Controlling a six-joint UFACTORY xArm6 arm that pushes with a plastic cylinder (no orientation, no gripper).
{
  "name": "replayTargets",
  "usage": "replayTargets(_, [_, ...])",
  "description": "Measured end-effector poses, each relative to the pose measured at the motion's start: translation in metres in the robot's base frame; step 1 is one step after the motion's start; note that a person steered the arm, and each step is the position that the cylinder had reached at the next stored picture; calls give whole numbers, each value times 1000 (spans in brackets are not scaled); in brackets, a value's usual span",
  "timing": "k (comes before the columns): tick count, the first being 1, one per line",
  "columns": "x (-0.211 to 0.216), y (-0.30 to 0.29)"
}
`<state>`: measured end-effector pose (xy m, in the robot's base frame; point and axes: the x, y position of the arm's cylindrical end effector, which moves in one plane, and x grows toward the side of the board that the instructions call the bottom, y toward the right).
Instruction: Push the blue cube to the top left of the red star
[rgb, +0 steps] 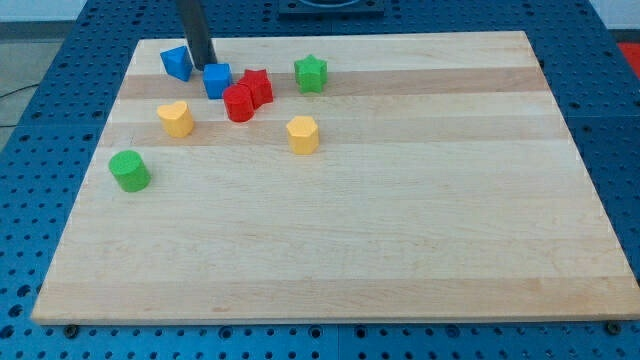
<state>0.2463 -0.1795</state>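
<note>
The blue cube (217, 80) sits near the view's top left of the board, just left of the red star (258, 85) and touching or nearly touching a red cylinder (239, 103) below the star. My tip (204, 63) comes down from the view's top and rests just above and left of the blue cube, between it and a second blue block (177, 62) further left.
A green star (311, 73) lies right of the red star. A yellow heart (176, 119) and a green cylinder (129, 171) lie at the left. A yellow hexagonal block (302, 134) lies below the red blocks. The wooden board (350, 240) sits on a blue perforated table.
</note>
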Motion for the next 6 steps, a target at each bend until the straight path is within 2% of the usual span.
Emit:
replayTargets(1, [8,-43])
replayTargets(2, [54,-33])
replayTargets(3, [58,5])
replayTargets(4, [28,-14])
replayTargets(5, [21,-3])
replayTargets(6, [69,27])
